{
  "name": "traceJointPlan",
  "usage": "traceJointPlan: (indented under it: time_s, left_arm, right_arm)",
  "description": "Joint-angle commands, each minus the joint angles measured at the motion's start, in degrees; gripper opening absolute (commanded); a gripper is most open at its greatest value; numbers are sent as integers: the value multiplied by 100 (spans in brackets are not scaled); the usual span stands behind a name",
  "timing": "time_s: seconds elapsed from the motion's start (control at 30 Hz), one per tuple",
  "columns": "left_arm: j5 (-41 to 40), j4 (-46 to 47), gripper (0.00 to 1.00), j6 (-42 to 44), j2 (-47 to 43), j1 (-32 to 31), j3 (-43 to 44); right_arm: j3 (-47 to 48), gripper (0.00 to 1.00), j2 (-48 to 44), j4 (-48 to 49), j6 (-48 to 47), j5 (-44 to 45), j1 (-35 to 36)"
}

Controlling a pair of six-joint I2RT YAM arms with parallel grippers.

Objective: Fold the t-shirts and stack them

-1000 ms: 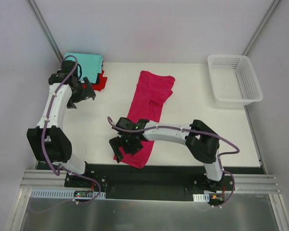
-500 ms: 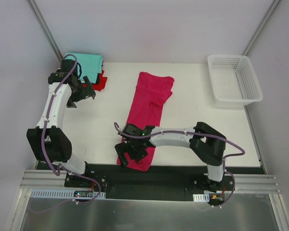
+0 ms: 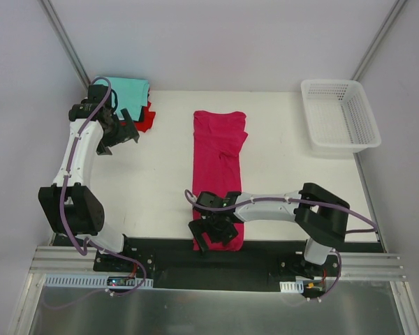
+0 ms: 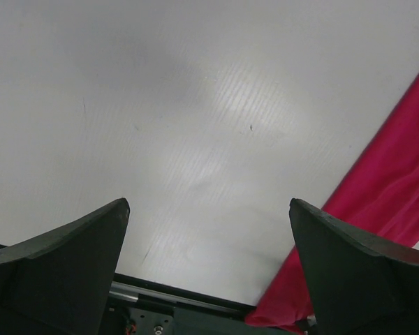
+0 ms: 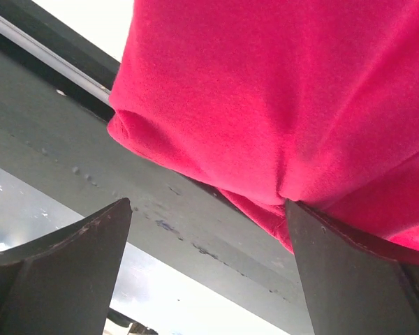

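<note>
As the right gripper (image 3: pixel 215 229) slid rightward along the table's (image 3: pixel 286 167) near edge over the last 1 second, the magenta t-shirt (image 3: pixel 218 150) swung from a slant into a straight strip. It runs from the far middle to that edge, its hem overhanging. The gripper's jaws stand spread, with cloth lying between them unpinched. The left gripper (image 3: pixel 122 131) hangs released beside the teal t-shirt (image 3: pixel 126 89) at the far-left corner. Straightened, the magenta t-shirt looks ready for a cross fold.

We see a robot lab: bare white walls (image 3: pixel 230 42) far past the right pincer (image 3: pixel 213 236), a white table (image 3: pixel 153 181) under it, a metal rail (image 3: pixel 377 265) just on the near side of it.
</note>
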Motion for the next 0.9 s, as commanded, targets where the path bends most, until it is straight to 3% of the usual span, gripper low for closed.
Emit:
traceJointPlan:
  time_s: [0.0,0.2,0.33,0.47,0.67,0.87]
  left_arm:
    - [295,-155,99,246,-16,-15,130]
    - [595,-164,99,387,-138,-287,207]
    - [1341,-182,99,334,-261,-839,568]
    - [2009,-173,99,482,-61,-1585,771]
    - [3090,-68,99,887,922,-2054,902]
    - [4460,563,99,766,1749,-2186,1105]
  right_arm:
    - [-139,96,-461,-385,42,321,-113]
    - [545,96,-770,-1060,-212,777,-96]
    - [1615,96,-954,-2034,-379,1304,-61]
    - [1970,96,-1243,-2292,-459,1805,-262]
    - [1112,96,-2236,-2002,103,2972,-412]
    - [292,96,-3870,-1774,420,3826,-333]
